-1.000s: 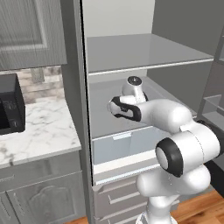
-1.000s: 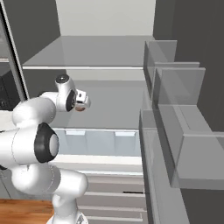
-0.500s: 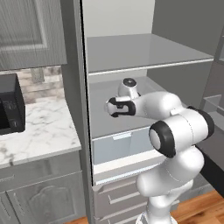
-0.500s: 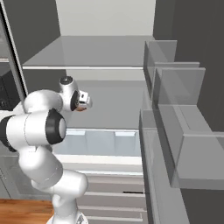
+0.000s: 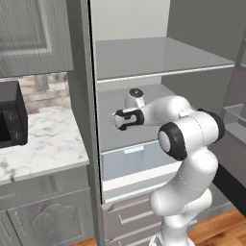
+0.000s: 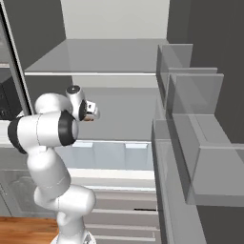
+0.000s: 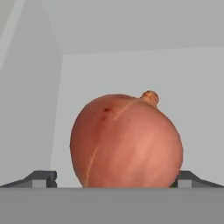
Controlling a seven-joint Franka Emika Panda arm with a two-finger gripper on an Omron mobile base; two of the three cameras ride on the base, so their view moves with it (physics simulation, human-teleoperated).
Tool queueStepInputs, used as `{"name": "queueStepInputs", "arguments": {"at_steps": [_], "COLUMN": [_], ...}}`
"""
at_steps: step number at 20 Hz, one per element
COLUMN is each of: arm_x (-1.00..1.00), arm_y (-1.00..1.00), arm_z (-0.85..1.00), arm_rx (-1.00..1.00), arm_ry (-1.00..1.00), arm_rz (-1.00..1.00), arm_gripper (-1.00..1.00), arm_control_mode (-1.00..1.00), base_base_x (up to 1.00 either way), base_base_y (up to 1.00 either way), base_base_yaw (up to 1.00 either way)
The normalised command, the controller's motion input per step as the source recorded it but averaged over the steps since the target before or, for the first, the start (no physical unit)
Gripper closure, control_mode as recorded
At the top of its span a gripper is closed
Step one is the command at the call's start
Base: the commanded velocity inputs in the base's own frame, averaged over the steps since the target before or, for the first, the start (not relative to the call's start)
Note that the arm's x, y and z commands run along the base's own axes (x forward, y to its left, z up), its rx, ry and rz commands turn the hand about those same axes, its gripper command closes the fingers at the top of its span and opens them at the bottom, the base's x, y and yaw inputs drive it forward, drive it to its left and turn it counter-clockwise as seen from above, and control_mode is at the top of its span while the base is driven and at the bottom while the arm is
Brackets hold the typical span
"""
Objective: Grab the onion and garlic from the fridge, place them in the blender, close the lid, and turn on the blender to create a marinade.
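Arm [image 5: 192, 144]: glossy white rounded segments, black bands at the joints, one round black joint cap facing the camera. Wrist carries a dark collar. Gripper [image 5: 116, 119] white-bodied with dark finger tips [image 7: 41, 178]

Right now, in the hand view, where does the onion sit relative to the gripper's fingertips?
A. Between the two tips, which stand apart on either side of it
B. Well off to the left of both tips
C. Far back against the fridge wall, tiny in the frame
A: the onion looms large and centred, with one of the gripper fingertips at each side of its base, jaws open.
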Motion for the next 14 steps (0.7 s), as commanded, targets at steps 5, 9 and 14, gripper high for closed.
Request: {"name": "queueStepInputs", "arguments": {"at_steps": [5,9,14], "arm_x": [0.38,0.38,0.07], "arm_y": [0.0,0.0,0.0], "arm_z": [-0.15,-0.15,-0.32], "arm_rx": [-0.01,0.0,0.0], "arm_ry": [0.0,0.0,0.0], "arm_rz": [0.0,0.0,0.0], "arm_gripper": [-1.0,-1.0,1.0], "arm_control_mode": [-1.0,-1.0,-1.0], "base_base_x": [0.0,0.0,0.0], "base_base_y": [0.0,0.0,0.0], "base_base_yaw": [0.0,0.0,0.0]}}
